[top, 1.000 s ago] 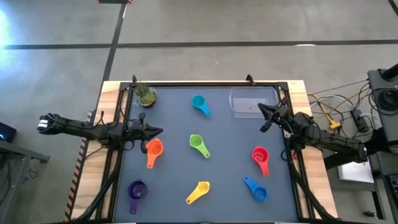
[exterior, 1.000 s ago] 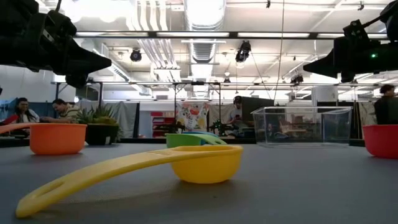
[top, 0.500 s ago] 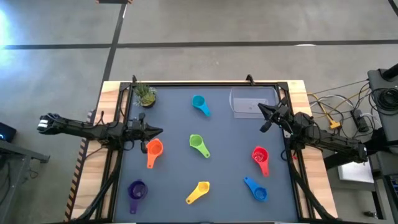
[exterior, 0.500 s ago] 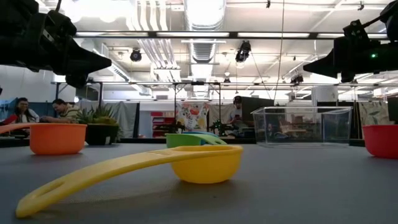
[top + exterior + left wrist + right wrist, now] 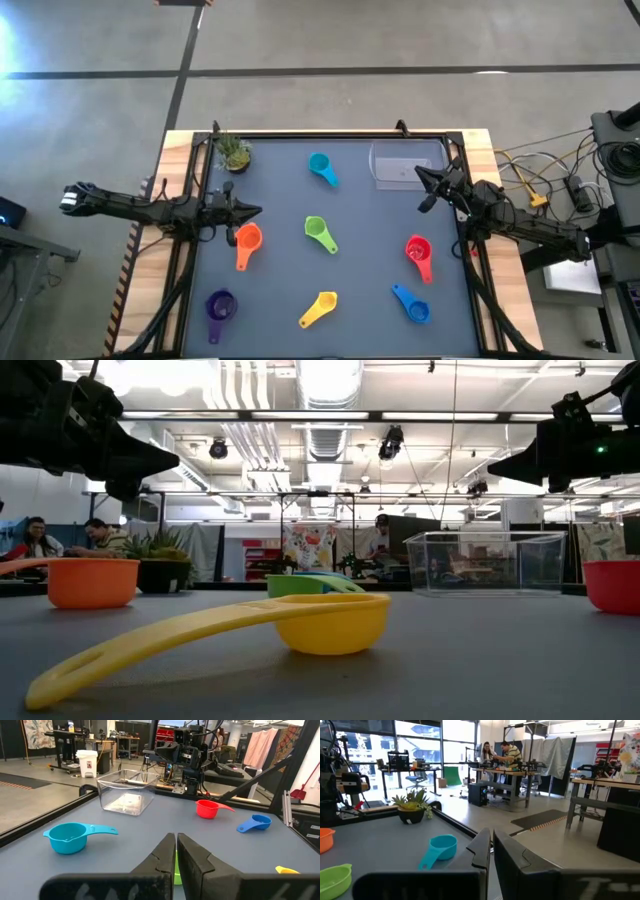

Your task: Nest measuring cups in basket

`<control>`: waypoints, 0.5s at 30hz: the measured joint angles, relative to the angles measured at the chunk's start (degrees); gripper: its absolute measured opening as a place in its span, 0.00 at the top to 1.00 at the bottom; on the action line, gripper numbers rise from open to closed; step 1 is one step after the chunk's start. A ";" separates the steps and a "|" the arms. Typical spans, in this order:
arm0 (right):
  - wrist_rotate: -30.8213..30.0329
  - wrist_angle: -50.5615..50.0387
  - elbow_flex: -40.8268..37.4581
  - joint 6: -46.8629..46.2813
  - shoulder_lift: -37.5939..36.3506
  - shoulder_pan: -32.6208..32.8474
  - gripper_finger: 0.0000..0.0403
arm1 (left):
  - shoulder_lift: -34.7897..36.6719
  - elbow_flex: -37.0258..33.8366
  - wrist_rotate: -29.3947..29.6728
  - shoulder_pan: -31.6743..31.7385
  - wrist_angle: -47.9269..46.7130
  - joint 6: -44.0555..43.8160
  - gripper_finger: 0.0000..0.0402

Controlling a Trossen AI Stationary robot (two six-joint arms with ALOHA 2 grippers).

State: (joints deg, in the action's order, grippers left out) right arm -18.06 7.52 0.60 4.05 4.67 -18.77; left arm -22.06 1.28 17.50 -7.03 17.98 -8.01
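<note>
Table (image 5: pixel 370 300) from above; purple cup (image 5: pixel 220 305), seemingly absent low.

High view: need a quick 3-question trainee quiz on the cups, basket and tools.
1. True or false: the basket already holds a cup.
2. Which cup lies nearest the left tool? A) orange cup B) blue cup C) teal cup
3. Fill in: both the left tool and the right tool are ____ and hold nothing.

Key: 1 false; 2 A; 3 shut
</note>
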 joint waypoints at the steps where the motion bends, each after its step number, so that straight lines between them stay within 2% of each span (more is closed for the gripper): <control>1: 0.01 0.00 0.00 0.00 -0.02 0.00 0.97 | 0.02 0.00 0.00 0.00 0.11 -0.02 1.00; 15: 0.01 0.01 0.00 0.00 -0.02 0.00 0.97 | 0.00 0.15 0.98 0.31 3.13 -0.17 1.00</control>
State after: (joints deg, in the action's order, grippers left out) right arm -18.04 7.53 0.60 4.05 4.64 -18.77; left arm -22.06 1.43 18.48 -6.72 21.12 -8.18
